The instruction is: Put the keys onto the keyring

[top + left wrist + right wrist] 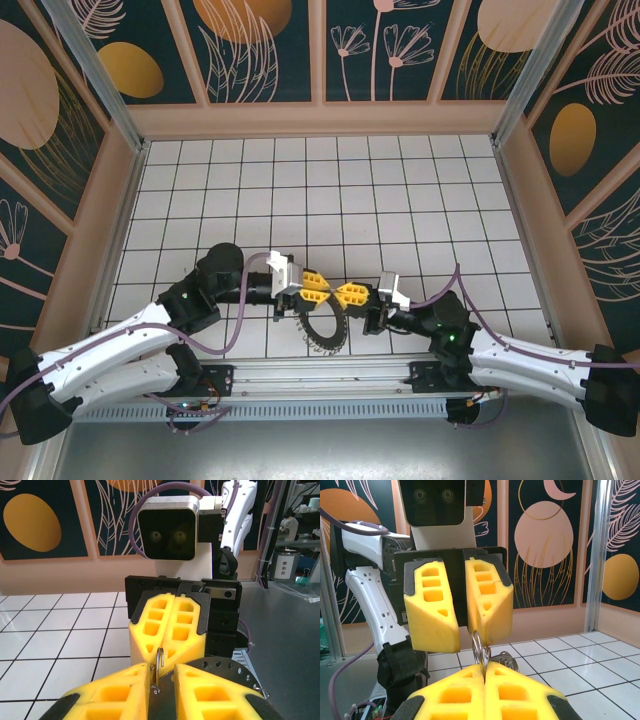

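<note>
**A:** The keyring (225, 671) is found between the two arms, over the near part of the tiled table (400, 200). Its dark, hole-studded hoop is seen just beneath the place where the yellow fingers meet. Whether its lower edge rests on the tiles cannot be told. Why is it taken up by the rim and not left lying flat?

**B:** A floppy hoop is judged hard to thread while flat. With the rim lifted, one small loop (478, 649) of its fringe can be presented upright and edge-on, and that is how it is seen.

**A:** By what is it held?

**B:** By the right gripper (485, 671), whose fingers are pressed fully together with the small loop pinched at their tips. The left gripper (162, 674) is set tip to tip against it. Its fingers are drawn close with only a narrow gap, and the loop stands in that gap. Whether the loop is actually clamped there cannot be told.

**A:** And the keys?

**B:** They are too small to be picked out with certainty. The opposed grippers are judged to serve the threading: the loop is steadied from one side so that it can be worked from the other.
</note>
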Controlling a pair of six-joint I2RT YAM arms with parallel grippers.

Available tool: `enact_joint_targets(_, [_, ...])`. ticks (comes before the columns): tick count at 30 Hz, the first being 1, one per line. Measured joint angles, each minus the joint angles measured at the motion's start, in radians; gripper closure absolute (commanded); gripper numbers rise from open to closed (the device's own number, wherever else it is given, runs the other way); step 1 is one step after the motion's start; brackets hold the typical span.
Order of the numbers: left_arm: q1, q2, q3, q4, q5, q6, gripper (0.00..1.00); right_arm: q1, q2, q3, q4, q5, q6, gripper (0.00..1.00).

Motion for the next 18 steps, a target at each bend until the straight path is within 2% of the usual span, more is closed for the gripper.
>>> enact_joint_targets(6, [-0.004, 0.015, 0.009, -0.013, -0.007, 0.012, 0.85, 0.0, 0.0, -0.002, 0.002, 0.017, 0.0, 1.0])
enact_joint_targets(10, [-0.004, 0.021, 0.014, -0.024, -0.016, 0.026, 1.0, 0.0, 0.0, -0.006, 0.003, 0.018, 0.0, 1.0])
enact_joint_targets(15, [-0.005, 0.014, 0.016, -0.035, -0.034, 0.041, 1.0, 0.0, 0.0, -0.007, 0.0, 0.021, 0.0, 1.0])
enact_joint_targets(18, [-0.01, 0.01, 0.016, -0.06, -0.048, 0.05, 1.0, 0.0, -0.008, -0.006, -0.031, 0.028, 0.0, 0.77])
